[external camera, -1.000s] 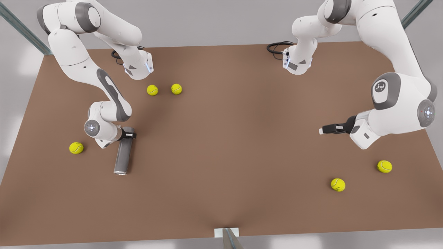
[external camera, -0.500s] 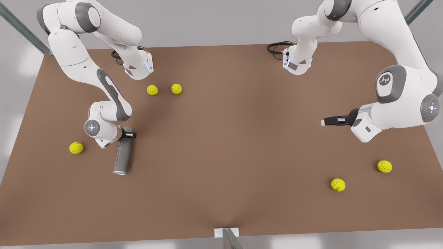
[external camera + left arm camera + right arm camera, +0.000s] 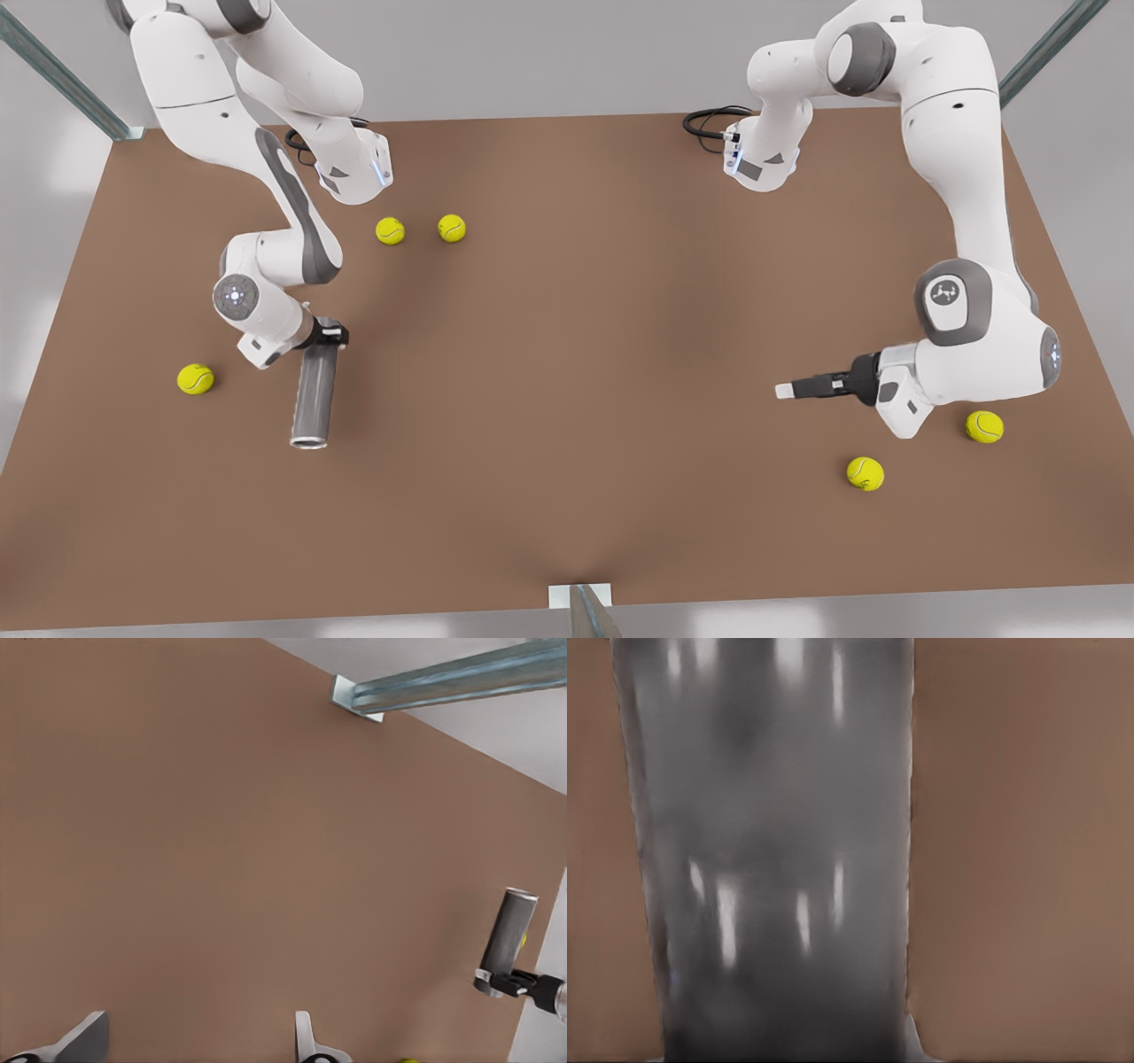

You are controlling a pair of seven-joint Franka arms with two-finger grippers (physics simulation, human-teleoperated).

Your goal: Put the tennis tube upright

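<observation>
The tennis tube (image 3: 314, 399) is a grey cylinder held above the brown table (image 3: 567, 354) at the front view's left, its silvery rim (image 3: 308, 441) toward the table's near edge. My right gripper (image 3: 330, 337) is shut on the tube's far end; its wrist view shows the tube's grey wall (image 3: 775, 859) up close. My left gripper (image 3: 791, 389) hovers low over the table at the front view's right, open, its fingertips (image 3: 306, 1036) spread with nothing between them. From there the tube (image 3: 509, 935) appears far off, clamped by the other gripper.
Yellow-green tennis balls lie scattered: two (image 3: 390, 230) (image 3: 451, 228) at the back left, one (image 3: 195, 378) beside the right arm, two (image 3: 865, 472) (image 3: 984, 426) near the left arm. Black cables (image 3: 709, 124) lie at the back edge. A metal post (image 3: 585, 611) stands at the near edge.
The left arm has swung down and toward the near edge, its gripper now lower and further toward the front view's left. The right arm's upper links rose; the tube barely shifted.
</observation>
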